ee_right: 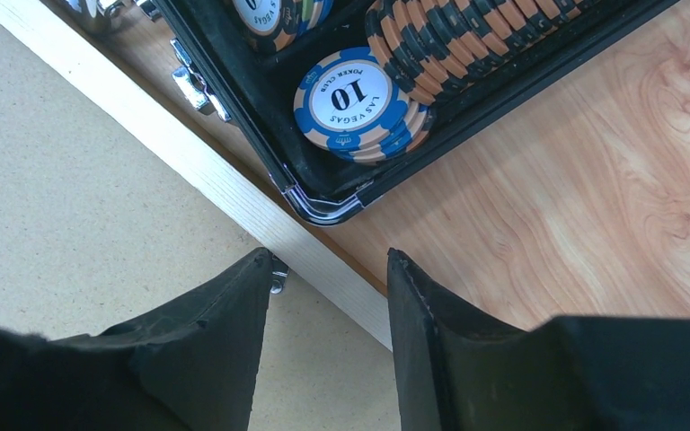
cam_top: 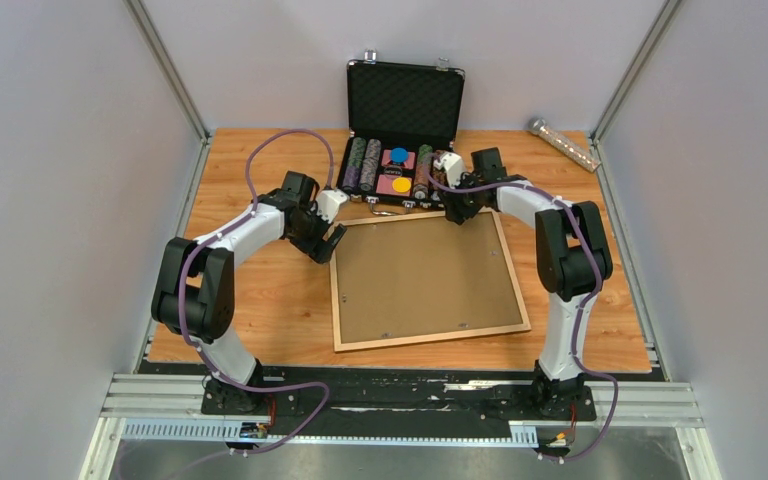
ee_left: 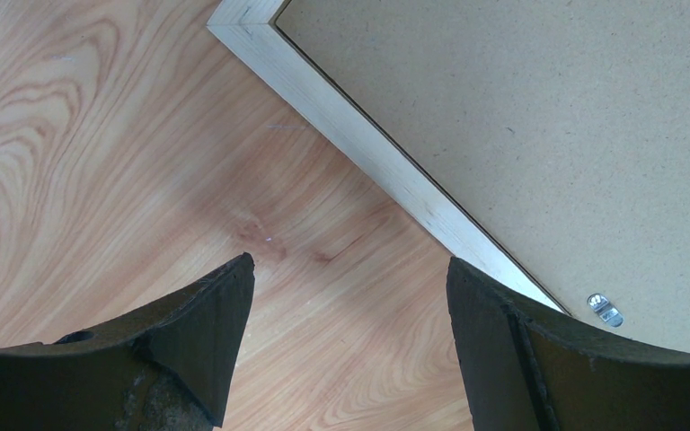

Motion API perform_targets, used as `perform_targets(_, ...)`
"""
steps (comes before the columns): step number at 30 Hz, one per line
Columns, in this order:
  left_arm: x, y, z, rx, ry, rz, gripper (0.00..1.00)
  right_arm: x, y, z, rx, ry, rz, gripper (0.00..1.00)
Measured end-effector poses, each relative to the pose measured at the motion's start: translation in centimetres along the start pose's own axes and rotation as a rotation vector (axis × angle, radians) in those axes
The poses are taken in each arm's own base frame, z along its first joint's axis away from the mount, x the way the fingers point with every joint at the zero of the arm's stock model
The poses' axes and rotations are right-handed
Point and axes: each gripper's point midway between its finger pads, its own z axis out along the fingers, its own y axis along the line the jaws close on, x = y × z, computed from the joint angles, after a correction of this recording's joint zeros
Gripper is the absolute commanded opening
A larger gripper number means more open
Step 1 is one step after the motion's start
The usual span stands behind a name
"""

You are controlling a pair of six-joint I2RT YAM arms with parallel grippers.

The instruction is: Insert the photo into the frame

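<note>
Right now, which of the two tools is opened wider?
The left tool: its jaws gape wide over the table beside the frame corner. The right tool has them closer together, at the frame's rail by the chip case.

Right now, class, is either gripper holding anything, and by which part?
Left gripper: nothing, jaws open over the table beside the frame. Right gripper: it straddles the frame's far right corner rail; a grip cannot be told.
</note>
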Motion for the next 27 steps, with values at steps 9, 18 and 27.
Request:
perform_targets(9, 0.0, 0.0, 0.0, 0.0, 0.0, -0.001, 0.87, 0.3, -0.6, -0.3, -0.001, -0.005, 0.021, 0.61)
perform_targets(18, -0.2, -0.4, 0.0, 0.019, -0.009, -0.018, 0.91, 0.7, -1.4, -2.3, 0.015, 0.007, 0.124, 0.66)
perform_targets(27, -0.7, -0.5, 0.1, 0.03, -0.033, -0.02, 0.99, -0.1, -1.2, -6.9, 0.048, -0.043, 0.213, 0.68)
